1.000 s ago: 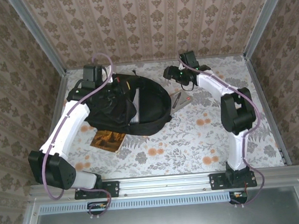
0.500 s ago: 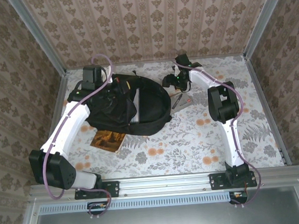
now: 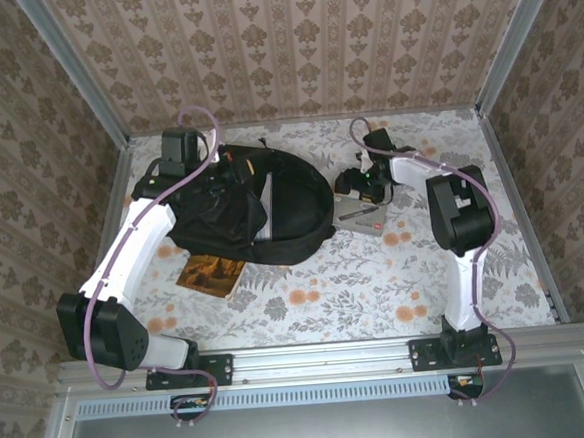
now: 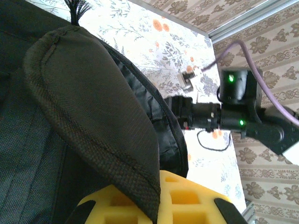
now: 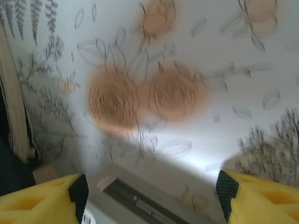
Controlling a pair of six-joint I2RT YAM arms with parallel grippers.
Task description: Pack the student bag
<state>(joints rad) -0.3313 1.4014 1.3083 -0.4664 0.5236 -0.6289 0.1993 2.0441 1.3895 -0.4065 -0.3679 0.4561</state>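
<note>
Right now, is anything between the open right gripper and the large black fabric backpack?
Nothing visible does. The right gripper hovers open above a flat grey box of markers lying on the floral cloth just right of the large black fabric backpack.

student bag [image 3: 281,205] left-centre on table [image 3: 328,297] | book [image 3: 213,275] against its near edge | marker box [image 3: 364,219] right of bag

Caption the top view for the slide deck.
Left gripper pinches the backpack flap; open right gripper poised over a grey marker box beside it.
</note>
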